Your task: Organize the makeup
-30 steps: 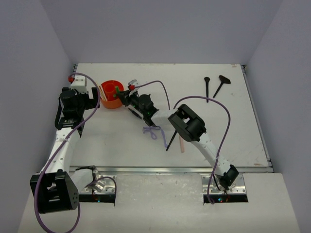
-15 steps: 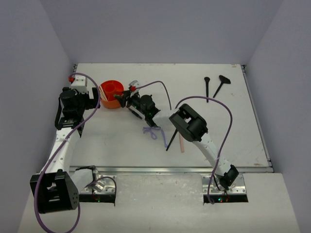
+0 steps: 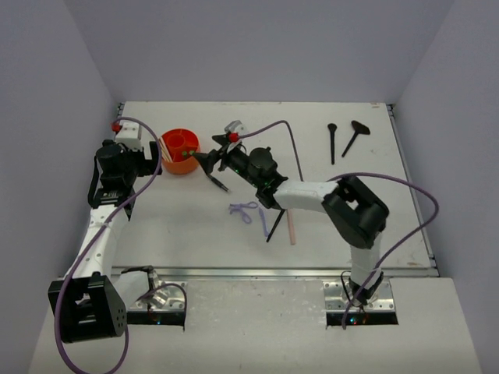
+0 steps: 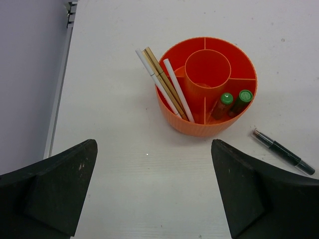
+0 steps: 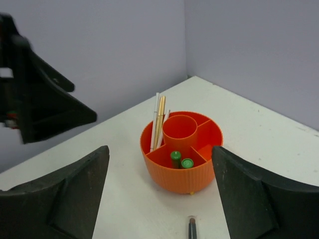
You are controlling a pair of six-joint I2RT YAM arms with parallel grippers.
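Both hands gape, empty. Ahead of the left hand the orange tub holds pale sticks in one compartment, green tubes in another; the dark pencil lies beneath the right hand.

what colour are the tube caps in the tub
Green caps, clearest in the left wrist view.

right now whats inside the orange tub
Two green tubes in one section, four thin sticks in another. The centre cup looks empty; the tub walls hide the items' lower ends.
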